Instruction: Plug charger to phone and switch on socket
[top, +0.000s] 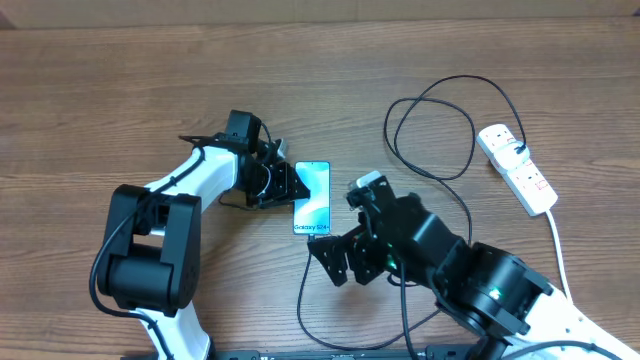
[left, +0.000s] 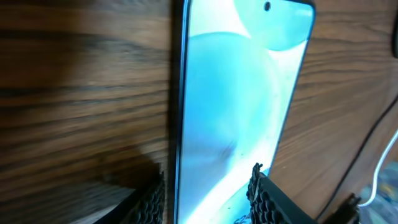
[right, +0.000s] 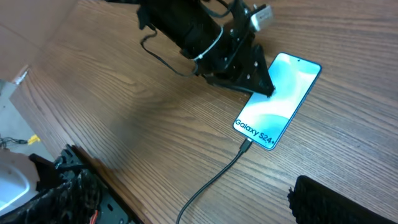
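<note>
While the phone (top: 312, 198) lies flat and screen up near the middle of the counter (top: 120, 90), its long axis is seen in the overhead view to run from the far side toward the arm bases, slightly tilted. The camera-hole end points away from the bases and the lettered end points toward them. "Galaxy S24+" can be read along that lower end in the right wrist view. The connector tip of the charger (right: 211, 177) is set against the middle of the lower short edge, and its black cable is led off toward the right arm. The left end effector (top: 288, 185) is placed at the phone's left long edge. Its fingers (left: 152, 199) are held apart, one beside that edge and the other over the screen. The right end effector (top: 338, 262) is stationed just below the lettered end, with its fingers spread wide and nothing gripped. The socket (top: 517, 170) lies well apart at the right, with its long axis diagonal.
</note>
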